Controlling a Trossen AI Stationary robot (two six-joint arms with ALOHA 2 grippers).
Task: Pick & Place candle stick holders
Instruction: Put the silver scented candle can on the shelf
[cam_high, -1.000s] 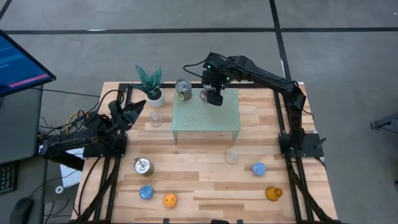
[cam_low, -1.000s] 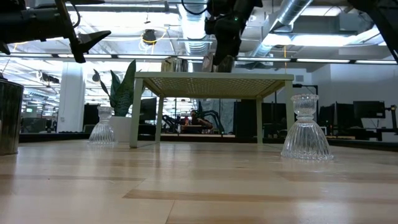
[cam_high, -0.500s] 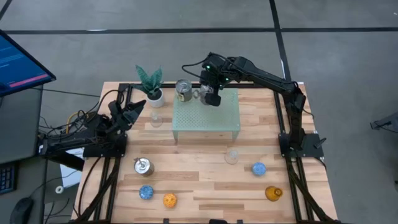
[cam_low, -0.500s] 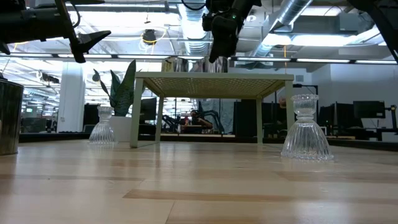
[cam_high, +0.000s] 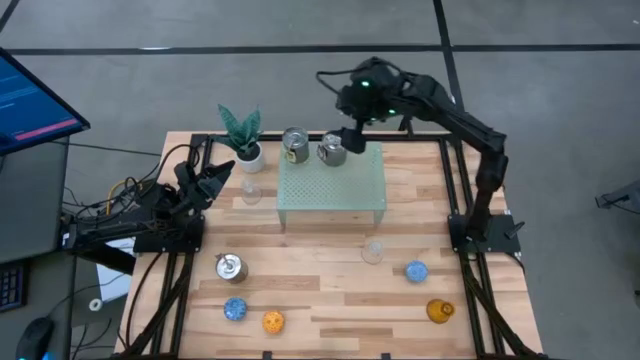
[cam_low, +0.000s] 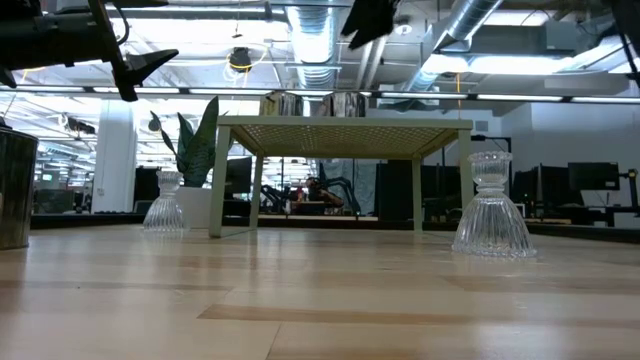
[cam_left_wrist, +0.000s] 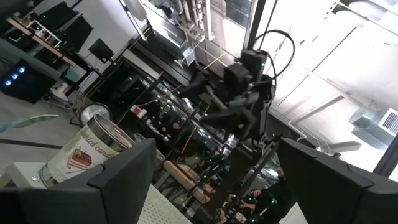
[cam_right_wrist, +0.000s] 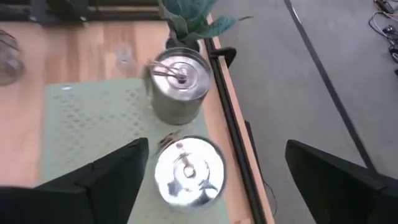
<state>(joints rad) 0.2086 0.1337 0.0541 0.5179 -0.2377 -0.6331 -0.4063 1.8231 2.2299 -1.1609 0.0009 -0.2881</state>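
Two shiny silver holders (cam_high: 294, 145) (cam_high: 331, 150) stand upright side by side on the far edge of the pale green perforated stand (cam_high: 332, 188); both also show in the right wrist view (cam_right_wrist: 178, 84) (cam_right_wrist: 189, 171). My right gripper (cam_high: 354, 128) hangs open high above the second one, touching nothing. My left gripper (cam_high: 216, 180) waits open above the table's left side. A third silver holder (cam_high: 230, 267), two clear glass holders (cam_high: 250, 190) (cam_high: 373, 250), two blue ones (cam_high: 235, 309) (cam_high: 415, 271), an orange one (cam_high: 272, 322) and an amber one (cam_high: 438, 311) stand on the table.
A green leafy plant in a white pot (cam_high: 241, 137) stands at the far left, next to the stand. The black frame rail (cam_right_wrist: 230, 124) runs along the table's far edge just behind the silver holders. Bare wood lies between the stand and the near row of holders.
My right gripper has let go of the second silver holder, which now stands on the stand beside the first. The gripper has risen well clear of it and drawn a little toward the table's far edge.
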